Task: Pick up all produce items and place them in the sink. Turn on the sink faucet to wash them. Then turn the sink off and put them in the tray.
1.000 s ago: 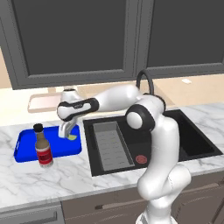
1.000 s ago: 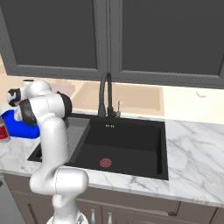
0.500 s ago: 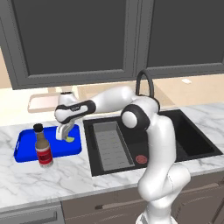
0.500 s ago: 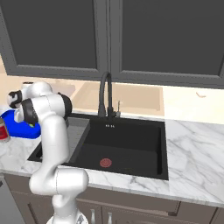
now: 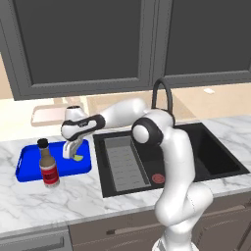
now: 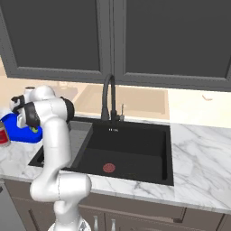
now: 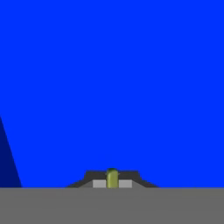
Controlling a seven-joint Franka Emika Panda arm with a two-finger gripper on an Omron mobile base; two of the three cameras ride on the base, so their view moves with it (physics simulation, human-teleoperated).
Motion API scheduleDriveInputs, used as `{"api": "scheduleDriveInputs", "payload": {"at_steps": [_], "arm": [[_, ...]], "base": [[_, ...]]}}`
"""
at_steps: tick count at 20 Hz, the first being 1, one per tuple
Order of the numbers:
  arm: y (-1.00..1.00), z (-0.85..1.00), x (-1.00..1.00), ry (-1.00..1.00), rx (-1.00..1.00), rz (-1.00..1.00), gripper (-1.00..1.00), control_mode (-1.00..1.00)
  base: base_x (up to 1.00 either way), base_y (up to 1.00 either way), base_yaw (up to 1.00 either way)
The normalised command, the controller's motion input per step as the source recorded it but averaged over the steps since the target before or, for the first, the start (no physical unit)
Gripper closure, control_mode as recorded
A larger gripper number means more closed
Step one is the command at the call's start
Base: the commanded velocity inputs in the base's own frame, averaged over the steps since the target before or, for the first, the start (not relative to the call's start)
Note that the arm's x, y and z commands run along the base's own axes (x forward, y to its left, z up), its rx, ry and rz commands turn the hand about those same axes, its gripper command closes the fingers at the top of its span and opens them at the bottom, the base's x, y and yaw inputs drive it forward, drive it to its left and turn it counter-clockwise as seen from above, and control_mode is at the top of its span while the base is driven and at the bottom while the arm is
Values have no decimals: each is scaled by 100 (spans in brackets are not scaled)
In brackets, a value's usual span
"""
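Lime [image 5: 78,157] sits mostly hidden between the gripper [image 5: 71,153] fingers—clamped—over the blue tray [image 5: 29,166].

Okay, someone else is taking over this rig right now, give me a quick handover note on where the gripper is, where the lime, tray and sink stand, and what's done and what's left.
Gripper: low over the blue tray, shut on the lime; the hand view shows the fruit pinched between the fingertips, with the tray floor just beyond.
Sink: no produce in the basin; no water visible from the faucet.
Brown bottle: upright at the tray's front edge, close to the gripper.
Done, by the look of it: the lime is grasped at the tray, nothing more yet.
Left: lift it away without knocking the bottle, place it in the sink, wash it, turn the faucet off, then put it in the tray.
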Motion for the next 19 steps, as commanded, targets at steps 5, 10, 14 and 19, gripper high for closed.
{"api": "scheduleDriveInputs", "payload": {"at_steps": [5, 10, 14, 19], "arm": [[3, -20, 10, 0, 0, 1, -100, -100], [3, -11, 4, -4, 0, 0, -100, -100], [0, 0, 0, -5, 0, 0, -100, -100], [0, 5, -3, -10, 0, 0, -100, -100]], "base": [[0, 0, 0], [0, 0, 0], [0, 0, 0], [0, 0, 0]]}}
